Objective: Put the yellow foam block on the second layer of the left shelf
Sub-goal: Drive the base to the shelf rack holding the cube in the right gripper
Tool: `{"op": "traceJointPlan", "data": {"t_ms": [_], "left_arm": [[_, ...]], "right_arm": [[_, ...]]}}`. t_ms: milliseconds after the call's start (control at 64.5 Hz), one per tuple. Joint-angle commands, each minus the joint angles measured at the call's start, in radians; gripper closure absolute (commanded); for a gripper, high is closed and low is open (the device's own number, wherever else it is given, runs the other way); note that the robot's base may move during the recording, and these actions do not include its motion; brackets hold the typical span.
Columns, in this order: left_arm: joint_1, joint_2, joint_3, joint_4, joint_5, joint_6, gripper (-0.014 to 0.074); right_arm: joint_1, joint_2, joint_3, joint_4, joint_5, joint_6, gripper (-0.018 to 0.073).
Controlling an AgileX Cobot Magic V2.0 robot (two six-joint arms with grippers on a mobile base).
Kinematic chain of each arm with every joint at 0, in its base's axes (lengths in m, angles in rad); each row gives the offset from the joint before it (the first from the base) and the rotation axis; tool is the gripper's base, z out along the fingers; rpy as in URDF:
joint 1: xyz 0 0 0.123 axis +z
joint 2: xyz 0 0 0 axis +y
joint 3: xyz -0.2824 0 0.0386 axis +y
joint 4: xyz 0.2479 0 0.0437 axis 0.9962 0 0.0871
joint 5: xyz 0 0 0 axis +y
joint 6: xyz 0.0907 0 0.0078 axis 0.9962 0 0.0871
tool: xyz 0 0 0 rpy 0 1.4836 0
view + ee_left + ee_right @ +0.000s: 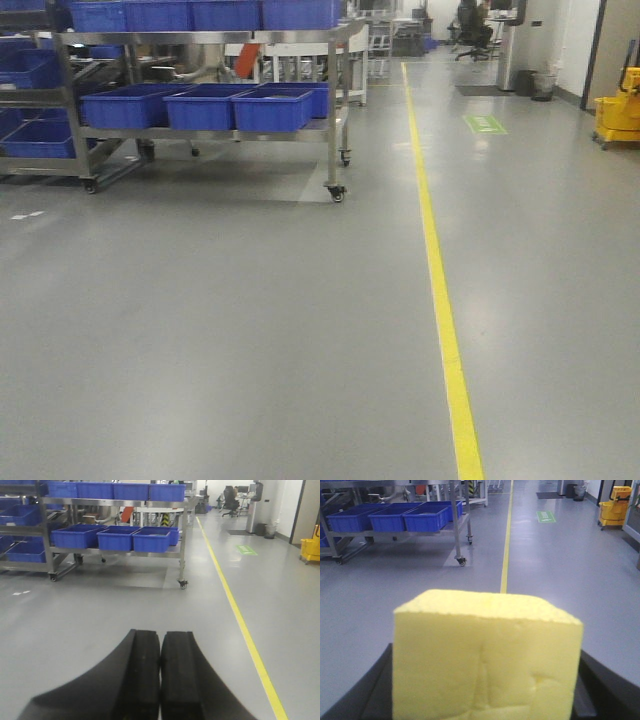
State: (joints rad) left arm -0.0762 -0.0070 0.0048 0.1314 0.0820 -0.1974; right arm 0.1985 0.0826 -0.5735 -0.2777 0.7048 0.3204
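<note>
1. Right gripper (pixel 487 692) has the yellow foam block (pixel 485 645) clamped between its jaws, up off the floor.
2. Left gripper (pixel 160 645) is pinched closed, pads touching.
3. Green floor marking (pixel 484 124): text's too blurry to read.

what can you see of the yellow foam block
The yellow foam block fills the right wrist view. It is a pale-yellow matte cube with its top and front faces showing, and creases and dents are pressed into the front. It is held upright, clamped between the dark fingers of the right gripper, which touch both sides.
</note>
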Motion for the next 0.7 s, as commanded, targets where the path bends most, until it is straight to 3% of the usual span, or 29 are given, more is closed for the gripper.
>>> {"op": "traceJointPlan", "data": {"t_ms": [0, 683], "left_arm": [[-0.007, 0.007, 0.026, -0.007, -0.082, -0.004, 0.046], [-0.007, 0.007, 0.026, -0.007, -0.082, -0.004, 0.046]], "right_arm": [[-0.003, 0.017, -0.024, -0.024, -0.088, -0.01, 0.028], [-0.003, 0.013, -0.024, -0.024, -0.088, -0.01, 0.028]]}}
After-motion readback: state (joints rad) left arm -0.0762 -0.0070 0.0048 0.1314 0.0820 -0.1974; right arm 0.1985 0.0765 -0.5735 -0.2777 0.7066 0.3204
